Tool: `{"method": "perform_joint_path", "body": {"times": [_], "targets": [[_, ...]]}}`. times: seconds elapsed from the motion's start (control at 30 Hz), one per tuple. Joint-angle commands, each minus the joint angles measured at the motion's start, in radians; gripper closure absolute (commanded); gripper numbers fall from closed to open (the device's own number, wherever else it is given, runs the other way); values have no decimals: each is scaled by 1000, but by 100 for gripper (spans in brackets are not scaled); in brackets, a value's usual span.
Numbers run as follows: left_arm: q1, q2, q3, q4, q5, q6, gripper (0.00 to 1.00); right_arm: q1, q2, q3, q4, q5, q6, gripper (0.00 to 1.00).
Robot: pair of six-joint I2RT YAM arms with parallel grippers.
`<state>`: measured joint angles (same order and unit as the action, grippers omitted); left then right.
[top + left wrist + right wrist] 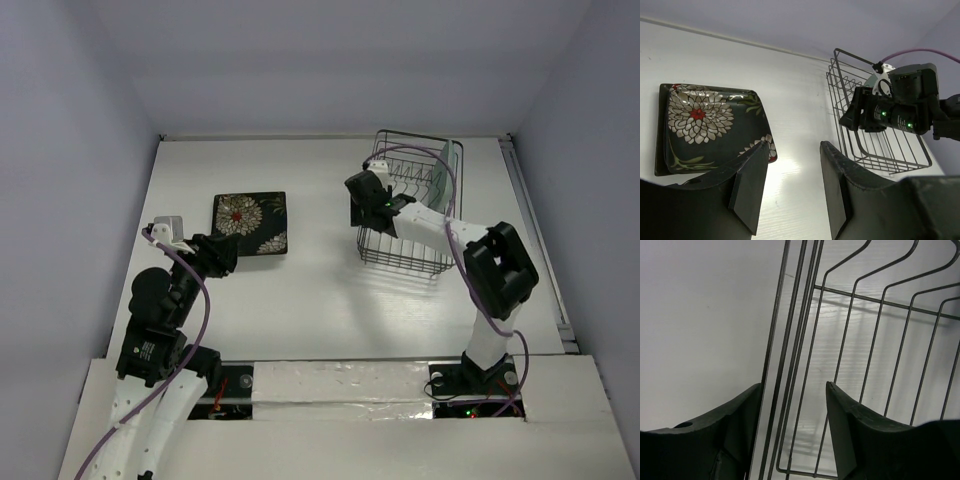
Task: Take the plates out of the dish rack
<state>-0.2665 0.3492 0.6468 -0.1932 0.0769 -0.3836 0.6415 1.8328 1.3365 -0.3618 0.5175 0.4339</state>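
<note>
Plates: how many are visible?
2. A black flowered plate lies on the table, left of the dish rack; a pale green plate stands at its far end. Others may be hidden.

White table [330,300], pale walls [330,60] around; silvery strip [340,385] along near edge.

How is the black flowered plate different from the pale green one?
The square black plate with white-gold flowers lies flat on the table; the pale mint-green plate stands on edge inside the dark wire dish rack. The black plate is patterned, the green plate plain. Neither is held.
</note>
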Motion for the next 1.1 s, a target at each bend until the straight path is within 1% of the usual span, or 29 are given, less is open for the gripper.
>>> {"method": "perform_joint_path", "body": {"times": [0.0,0.1,0.27,0.3,0.4,0.43,0.5,0.53,0.57,0.63,0.7,0.77,0.8,0.83,0.87,0.9,0.93,0.97,1.0,1.03,1.07], "targets": [[6,-3,4,28,6,-8,58,-52,-82,-51,7,30,-7,42],[6,-3,4,28,8,-8,58,-80,-136,-129,29,38,3,43],[6,-1,2,29,11,-8,58,-120,-188,-210,49,47,15,43],[6,-1,1,29,12,-8,58,-120,-197,-221,69,30,14,42],[6,-1,1,28,9,-9,58,-131,-222,-220,52,16,8,29],[6,-1,1,29,9,-9,58,-131,-239,-211,44,6,-1,21],[6,-1,1,28,9,-9,58,-131,-274,-203,46,-51,-14,15],[6,-1,1,29,9,-9,58,-131,-296,-203,47,-69,-20,9],[6,-1,1,29,8,-9,58,-131,-344,-203,49,-85,-26,7],[6,-6,1,29,8,-9,58,-131,-391,-188,44,-131,-43,5],[15,-9,1,29,8,-9,57,-131,-455,-160,34,-143,-50,5],[15,-12,1,29,11,-8,56,-149,-497,-143,38,-146,-64,12],[15,-15,-1,31,11,-8,55,-179,-523,-135,46,-152,-67,20],[15,-16,-1,34,12,-9,54,-201,-532,-114,47,-161,-72,44],[15,-16,-3,34,17,-9,53,-227,-534,-105,47,-165,-73,63],[15,-16,-3,34,21,-9,53,-256,-530,-93,50,-162,-80,79],[15,-16,-1,35,33,-9,53,-320,-505,-56,38,-159,-78,97],[15,-18,-1,37,38,-8,52,-350,-485,-34,18,-159,-83,100],[15,-21,-4,38,44,-6,52,-380,-463,-19,18,-151,-86,100],[15,-22,-4,40,49,-6,52,-437,-417,9,20,-143,-84,100],[15,-26,-4,40,53,-6,52,-462,-391,29,-2,-140,-83,100]]}}
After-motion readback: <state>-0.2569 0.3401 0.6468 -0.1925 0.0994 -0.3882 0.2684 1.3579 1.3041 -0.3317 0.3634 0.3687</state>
